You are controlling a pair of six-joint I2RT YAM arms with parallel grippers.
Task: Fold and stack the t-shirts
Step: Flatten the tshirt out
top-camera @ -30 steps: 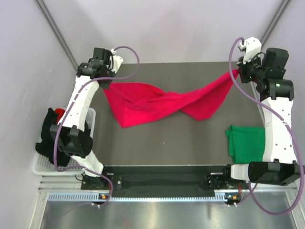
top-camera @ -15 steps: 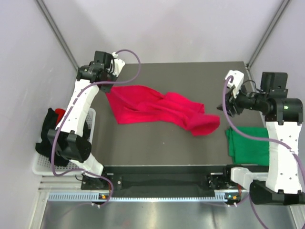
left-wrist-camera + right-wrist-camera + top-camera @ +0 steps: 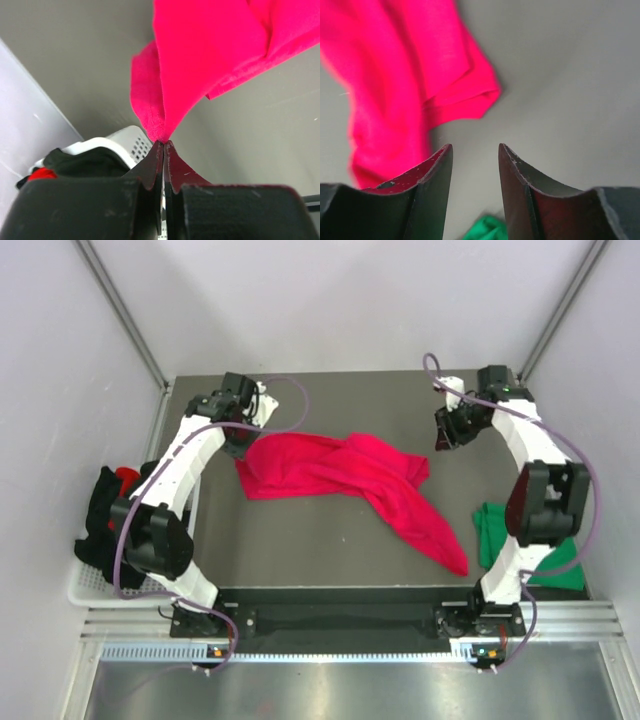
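Note:
The crimson-pink t-shirt [image 3: 350, 472] lies crumpled across the middle of the dark table, with one end trailing toward the front right. My left gripper [image 3: 243, 443] is shut on its left corner. In the left wrist view the cloth [image 3: 200, 60] fans out from the closed fingertips of the left gripper [image 3: 163, 143]. My right gripper [image 3: 442, 438] is open and empty, just right of the shirt's back right edge. In the right wrist view the right gripper [image 3: 475, 150] hovers over bare table beside the shirt [image 3: 395, 75]. A folded green t-shirt [image 3: 492, 535] lies at the front right, partly behind the right arm.
A white basket [image 3: 85, 590] stands off the table's left edge and holds black [image 3: 100, 510] and red [image 3: 125, 476] t-shirts. It also shows in the left wrist view [image 3: 125, 140]. Grey walls close in the back and both sides.
My right gripper has let go of the pink shirt; its right end dropped onto the table toward the front right. The right arm moved lower. The left gripper shifted slightly right, still holding.

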